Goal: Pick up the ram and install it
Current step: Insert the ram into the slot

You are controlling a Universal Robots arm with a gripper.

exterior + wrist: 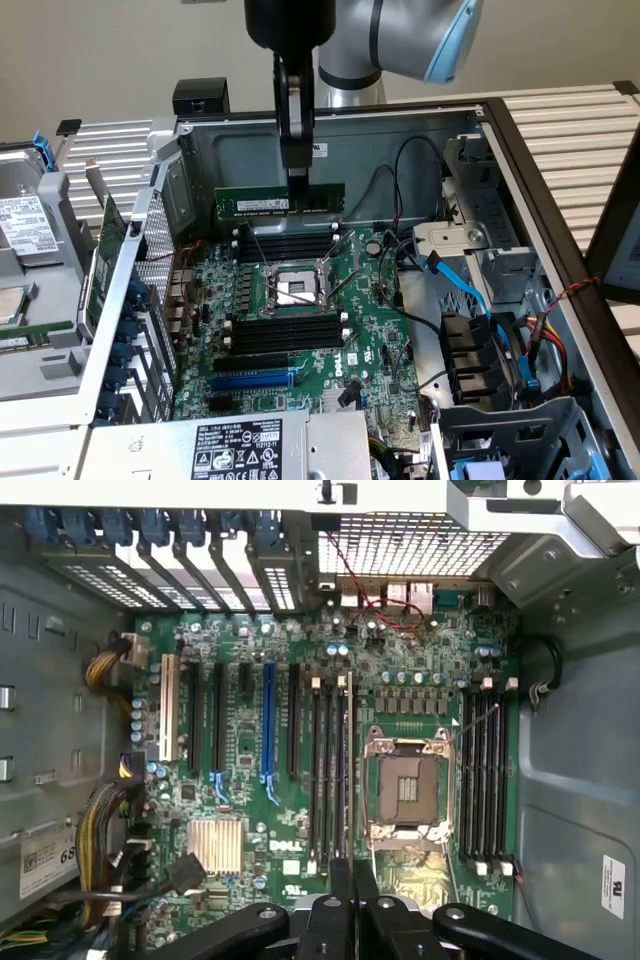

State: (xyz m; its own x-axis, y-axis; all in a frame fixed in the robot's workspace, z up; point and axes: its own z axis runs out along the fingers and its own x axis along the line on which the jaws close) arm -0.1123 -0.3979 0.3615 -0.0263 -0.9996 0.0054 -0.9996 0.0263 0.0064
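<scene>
The ram (262,201) is a long thin green stick with a white label. It hangs level and on edge inside the open computer case, high above the nearer bank of black memory slots (285,245). My gripper (298,176) comes straight down from above and is shut on the ram's top edge, right of its middle. In the wrist view the ram (350,770) appears edge-on as a thin strip running out from between the black fingertips (339,905), alongside the black memory slots (325,770) beside the CPU socket (405,785).
The empty CPU socket (290,288) lies between two banks of memory slots, the nearer bank (280,335) toward the blue slot (250,381). Black cables (400,215) and a blue cable (455,280) run on the exterior view's right. The case's back wall (400,150) stands well behind the ram.
</scene>
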